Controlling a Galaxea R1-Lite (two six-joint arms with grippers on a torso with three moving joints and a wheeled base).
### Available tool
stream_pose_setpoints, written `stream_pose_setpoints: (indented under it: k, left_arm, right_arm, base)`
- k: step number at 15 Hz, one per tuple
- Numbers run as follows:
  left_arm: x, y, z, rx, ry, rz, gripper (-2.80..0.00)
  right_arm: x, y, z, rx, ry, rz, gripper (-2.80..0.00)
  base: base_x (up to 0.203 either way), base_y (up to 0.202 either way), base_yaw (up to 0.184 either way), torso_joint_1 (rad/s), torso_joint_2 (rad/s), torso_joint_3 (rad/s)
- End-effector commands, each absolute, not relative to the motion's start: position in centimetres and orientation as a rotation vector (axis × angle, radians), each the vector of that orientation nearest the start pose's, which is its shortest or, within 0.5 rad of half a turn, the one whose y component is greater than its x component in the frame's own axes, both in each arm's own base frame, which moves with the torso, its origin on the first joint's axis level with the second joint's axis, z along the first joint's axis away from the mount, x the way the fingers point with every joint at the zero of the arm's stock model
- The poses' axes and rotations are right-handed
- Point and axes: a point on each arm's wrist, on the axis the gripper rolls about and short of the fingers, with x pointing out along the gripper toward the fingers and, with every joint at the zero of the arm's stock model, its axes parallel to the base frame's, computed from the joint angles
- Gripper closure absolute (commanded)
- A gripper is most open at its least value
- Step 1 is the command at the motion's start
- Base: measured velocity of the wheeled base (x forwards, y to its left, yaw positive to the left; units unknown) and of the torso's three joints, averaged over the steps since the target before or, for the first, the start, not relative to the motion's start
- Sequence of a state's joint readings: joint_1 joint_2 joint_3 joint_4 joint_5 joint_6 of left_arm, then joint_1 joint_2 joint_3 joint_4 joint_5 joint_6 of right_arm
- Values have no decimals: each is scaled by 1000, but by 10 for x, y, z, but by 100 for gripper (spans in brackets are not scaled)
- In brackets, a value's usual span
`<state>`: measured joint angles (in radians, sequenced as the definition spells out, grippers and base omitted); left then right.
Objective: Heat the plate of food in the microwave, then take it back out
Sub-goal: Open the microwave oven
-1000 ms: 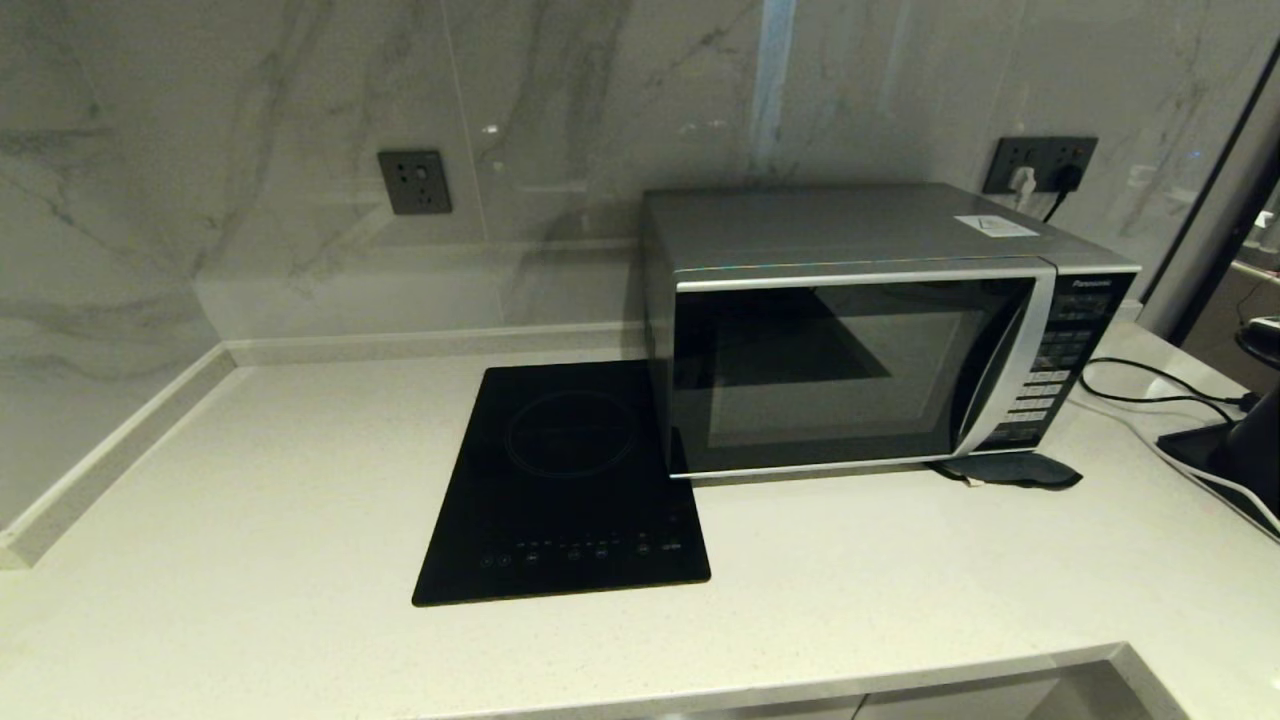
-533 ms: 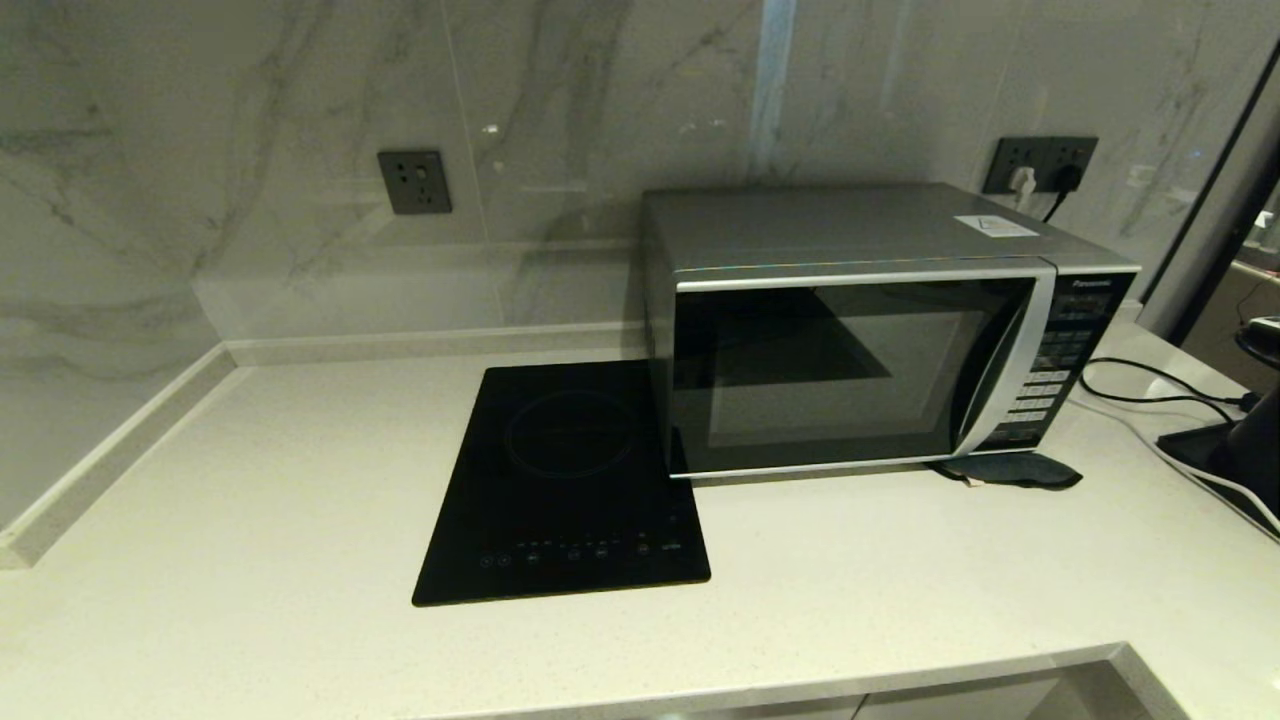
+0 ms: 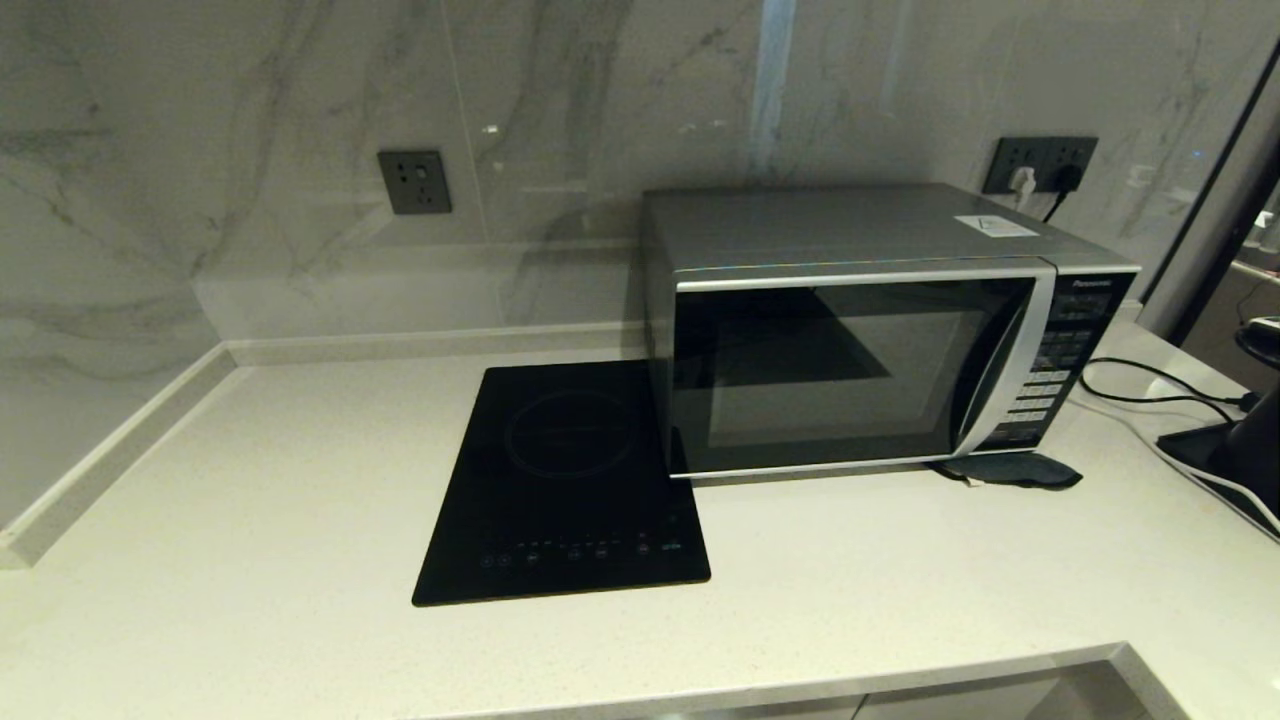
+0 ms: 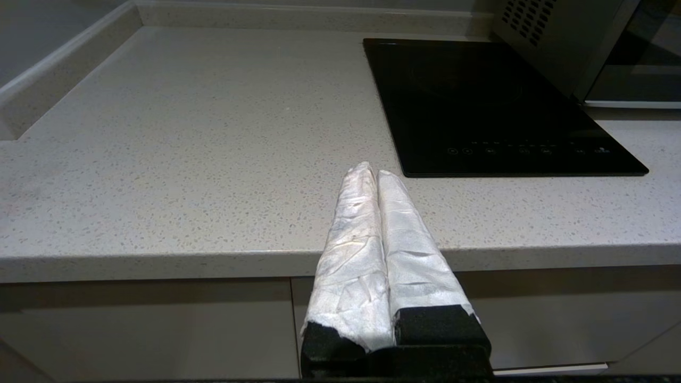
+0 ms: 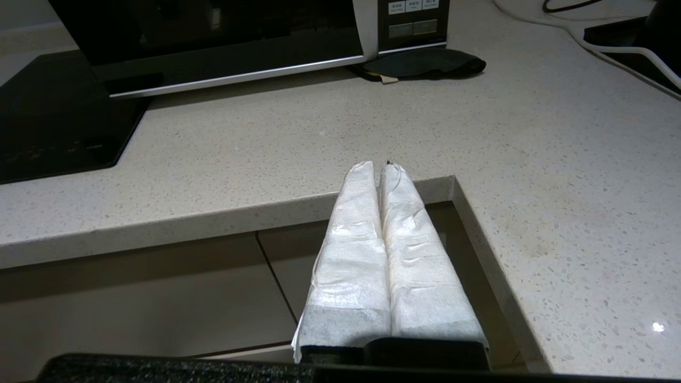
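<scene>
The silver microwave stands at the back right of the counter with its dark glass door closed; its corner and its door bottom show in the wrist views. The plate of food is hidden or out of view. My left gripper hangs shut and empty over the counter's front edge, short of the hob. My right gripper is shut and empty too, above the notch in the counter edge in front of the microwave. Neither arm shows in the head view.
A flat black induction hob lies left of the microwave. A dark cloth sits under the microwave's front right corner. Cables and a black stand are at the far right. Cabinet fronts lie below the counter.
</scene>
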<state>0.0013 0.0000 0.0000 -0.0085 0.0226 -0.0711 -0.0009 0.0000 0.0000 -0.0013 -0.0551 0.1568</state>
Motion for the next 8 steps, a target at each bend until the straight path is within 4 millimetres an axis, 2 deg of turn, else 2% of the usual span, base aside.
stream_pose_setpoints:
  k: [1,4,6,8]
  left_arm:
    - [-23,0,76,-72,-9,24,0]
    - [-23,0,76,-72,-9,24,0]
    - [-23,0,76,-72,-9,24,0]
    - [-23,0,76,-72,-9,24,0]
  right_arm:
    - [-23,-1,75,156,-3,-55,0]
    - [-24,-1,80,152,-21,-56,0]
    - [-31,-1,106,154,-58,-53,0]
    - [-37,-1,141,156,-38,-55,0]
  base:
    - [0,0,0,0,0,0]
    - [0,0,0,0,0,0]
    - [0,0,0,0,0,0]
    - [0,0,0,0,0,0]
